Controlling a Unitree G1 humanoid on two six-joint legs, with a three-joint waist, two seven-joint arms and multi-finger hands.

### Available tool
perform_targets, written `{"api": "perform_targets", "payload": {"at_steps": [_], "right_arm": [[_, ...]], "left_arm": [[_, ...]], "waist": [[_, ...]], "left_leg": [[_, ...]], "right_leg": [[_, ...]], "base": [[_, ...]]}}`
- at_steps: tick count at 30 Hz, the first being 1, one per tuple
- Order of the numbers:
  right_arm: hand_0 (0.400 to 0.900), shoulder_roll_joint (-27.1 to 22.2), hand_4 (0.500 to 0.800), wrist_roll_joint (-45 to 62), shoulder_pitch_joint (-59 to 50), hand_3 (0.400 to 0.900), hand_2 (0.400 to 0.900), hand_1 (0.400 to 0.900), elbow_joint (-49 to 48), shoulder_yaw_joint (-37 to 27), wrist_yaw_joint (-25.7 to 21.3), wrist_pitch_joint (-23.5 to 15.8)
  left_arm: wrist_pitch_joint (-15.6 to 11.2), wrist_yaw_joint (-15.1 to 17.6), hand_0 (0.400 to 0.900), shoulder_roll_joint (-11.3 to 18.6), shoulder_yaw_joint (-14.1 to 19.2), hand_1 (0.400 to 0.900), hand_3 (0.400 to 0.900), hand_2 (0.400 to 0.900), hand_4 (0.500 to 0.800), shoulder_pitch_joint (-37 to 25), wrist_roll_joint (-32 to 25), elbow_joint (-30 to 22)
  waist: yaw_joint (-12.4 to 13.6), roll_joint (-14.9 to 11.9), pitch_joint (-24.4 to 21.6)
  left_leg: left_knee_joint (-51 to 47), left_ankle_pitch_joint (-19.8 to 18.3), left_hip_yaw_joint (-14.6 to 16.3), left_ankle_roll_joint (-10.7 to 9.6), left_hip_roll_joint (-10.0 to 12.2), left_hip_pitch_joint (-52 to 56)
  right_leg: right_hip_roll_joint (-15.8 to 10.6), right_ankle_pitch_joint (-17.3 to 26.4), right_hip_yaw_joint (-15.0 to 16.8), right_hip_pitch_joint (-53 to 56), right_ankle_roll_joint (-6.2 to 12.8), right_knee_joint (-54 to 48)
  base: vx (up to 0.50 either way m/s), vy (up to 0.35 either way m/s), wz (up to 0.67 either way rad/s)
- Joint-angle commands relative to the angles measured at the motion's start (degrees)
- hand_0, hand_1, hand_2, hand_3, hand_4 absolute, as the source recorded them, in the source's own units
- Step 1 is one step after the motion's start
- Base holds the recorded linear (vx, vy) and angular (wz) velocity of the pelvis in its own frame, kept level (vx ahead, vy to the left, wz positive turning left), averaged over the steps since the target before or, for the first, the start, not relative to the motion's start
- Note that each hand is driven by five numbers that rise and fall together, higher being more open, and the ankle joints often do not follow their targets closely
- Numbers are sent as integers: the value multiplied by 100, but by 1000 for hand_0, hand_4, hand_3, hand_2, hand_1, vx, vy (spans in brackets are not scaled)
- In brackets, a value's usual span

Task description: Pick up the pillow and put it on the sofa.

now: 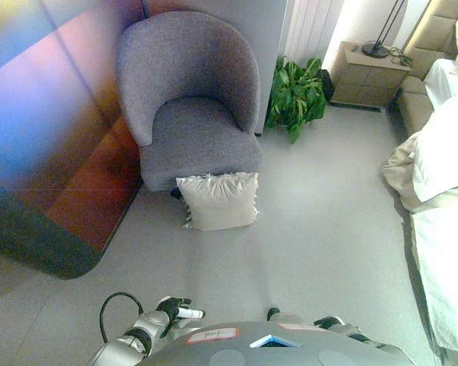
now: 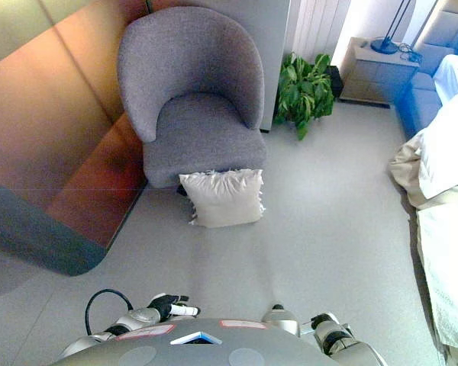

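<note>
The pillow (image 1: 218, 200) lies on the floor (image 1: 320, 229), propped against the front of the grey sofa (image 1: 191, 99), a 1-seat armchair with an empty cushion. Both hands sit low at the bottom of the view, well apart from the pillow. The left hand (image 1: 172, 309) hangs near the body with its fingers stretched out and relaxed, holding nothing. The right hand (image 2: 326, 329) barely shows at the lower right; I cannot tell how its fingers stand. The step in hand looks like the approach, so nothing of the task is done yet. To do it well, the robot likely needs to close in squarely on the pillow, then bring 2 hands down on its 2 side edges, since soft stuffing may sag or slip from a 1-sided pinch. The lift only has to clear the seat's front edge. A plant (image 1: 296, 95) and a bed (image 1: 443, 152) stand to the right, clear of the path.
</note>
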Motion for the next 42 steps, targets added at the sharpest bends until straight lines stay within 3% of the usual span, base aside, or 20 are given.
{"api": "perform_targets", "payload": {"at_steps": [1,13,25,28,32,36,38,40,42], "right_arm": [[900,193,800,93,-541,900,900,900,403,-2,107,81],[900,121,800,5,-520,900,900,900,322,29,202,-7],[900,154,800,233,-609,900,900,900,269,107,67,112],[900,134,800,506,-691,900,900,900,207,122,-123,154],[900,31,800,841,-751,900,900,900,125,53,-412,146],[900,10,800,814,-684,900,900,900,120,-91,-428,225],[900,-8,800,807,-594,900,900,900,116,-77,-424,332],[900,-40,800,755,-553,900,900,900,157,-108,-428,384],[900,-98,800,717,-536,900,900,900,224,-183,-421,370]], "left_arm": [[-105,240,900,-96,61,900,900,900,800,-378,151,394],[19,3,900,-22,70,900,900,900,800,-427,110,384],[43,160,900,-2,10,900,900,900,800,-473,99,302],[-55,210,900,25,-50,900,900,900,800,-528,27,239],[-462,317,900,42,-121,900,900,900,800,-650,-331,108],[-858,489,900,13,329,900,900,900,800,-637,-1049,-91],[-1064,354,900,64,552,900,900,900,800,-562,-1209,-195],[-1200,135,900,63,673,900,900,900,800,-474,-1411,-237],[-1372,-67,900,32,746,900,900,900,800,-433,-1630,-280]], "waist": [[41,24,347],[2,1,443],[-11,72,568],[-59,112,657],[-197,88,857],[-285,-155,940],[-200,-198,1030],[-82,-123,1127],[40,112,1255]], "left_leg": [[20,-234,-62,441,-266,37],[20,-215,-46,441,-248,-14],[20,-156,-64,430,-182,-87],[76,-73,-81,410,-65,-190],[509,41,-186,323,221,-473],[1766,-245,11,488,414,-654],[2619,-162,-206,580,352,-1068],[2775,-16,-325,592,194,-1470],[2333,563,-267,355,325,-1797]], "right_leg": [[137,-261,-268,180,-65,173],[166,-265,-210,106,-72,199],[237,-361,-173,-27,-144,347],[368,-539,-64,-234,-239,685],[649,-729,269,-563,-444,1137],[583,-756,207,-689,-604,1377],[592,-846,267,-618,-689,1521],[643,-949,390,-525,-700,1612],[803,-1187,421,-267,-708,1628]], "base": [[0,0,0],[0,0,0],[4,-38,-1],[-25,-120,-2],[-3,-180,6],[99,-256,-10],[225,-232,-43],[326,-43,-52],[417,130,-45]]}}
